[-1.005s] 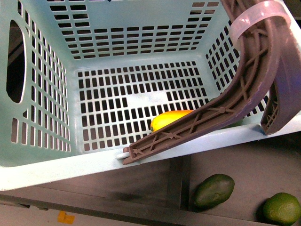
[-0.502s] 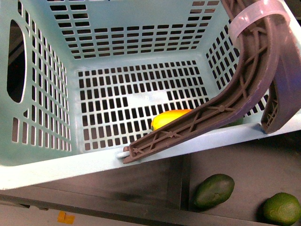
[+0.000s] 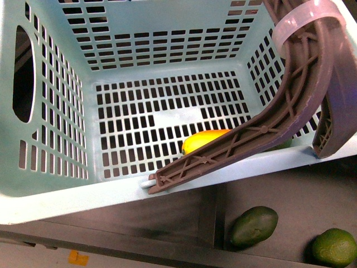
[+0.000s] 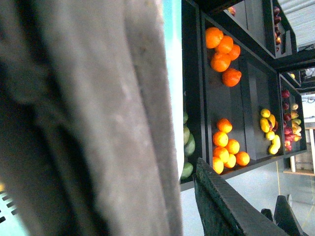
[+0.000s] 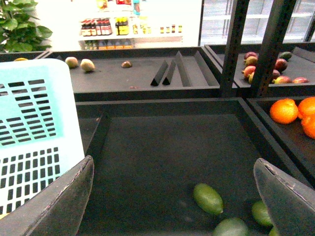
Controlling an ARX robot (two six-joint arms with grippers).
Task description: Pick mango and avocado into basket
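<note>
Front view: no part of the robot visible. R wrist view: two fingers (image 5: 59, 201) in dark grey, flat blades w/ thin pale worn edges, matte, tapering to rounded tips. L wrist view: fingers (image 4: 231, 206) black w/ fine stippled grip texture, pale edge line; second tip just beside it. Large blurred grey-brown mass there is possibly not robot.
</note>
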